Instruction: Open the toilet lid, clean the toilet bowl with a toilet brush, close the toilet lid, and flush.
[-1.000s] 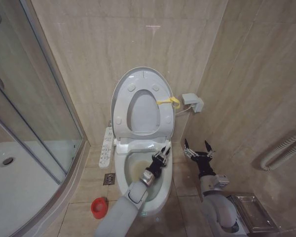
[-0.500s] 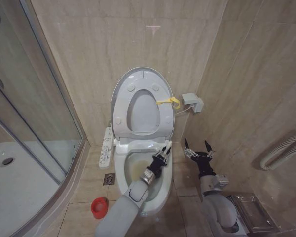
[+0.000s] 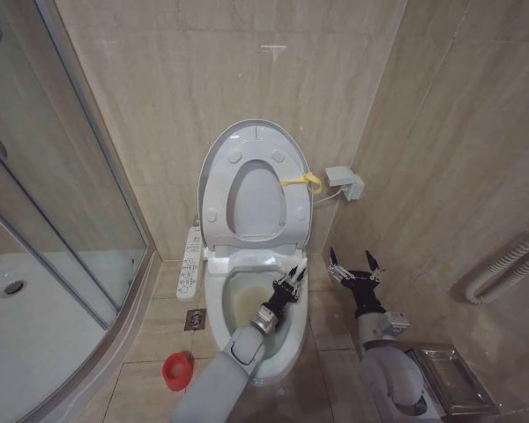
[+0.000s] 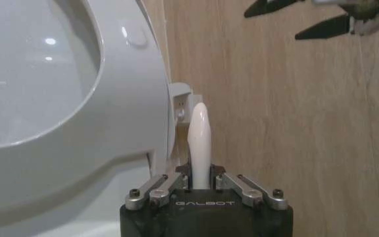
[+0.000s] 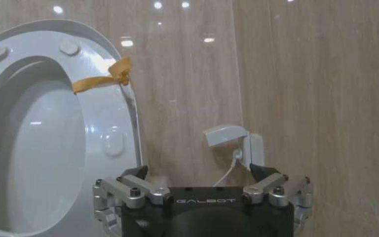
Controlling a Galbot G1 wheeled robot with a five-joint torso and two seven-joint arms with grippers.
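The toilet lid [image 3: 257, 204] stands raised against the wall behind the raised seat ring [image 3: 215, 198], with a yellow strap [image 3: 301, 182] on its right edge. Below it the toilet bowl [image 3: 213, 293] lies uncovered, stained yellowish-brown inside. My left gripper [image 3: 289, 280] hangs over the bowl's right side, shut on the toilet brush [image 4: 199, 140]; the white handle tip [image 3: 297, 266] sticks up past the fingers and the brush head is hidden. The red holder [image 3: 177, 370] sits on the floor left of the bowl. My right gripper [image 3: 353, 269] waits open, right of the toilet, facing the wall.
A glass shower enclosure [image 3: 70, 203] and white tray [image 3: 35, 326] take up the left. A button panel [image 3: 192, 260] hangs beside the bowl, above a floor drain [image 3: 195, 319]. A wall box [image 3: 346, 182] with a cable is right of the lid, and a metal tray [image 3: 454, 379] lies bottom right.
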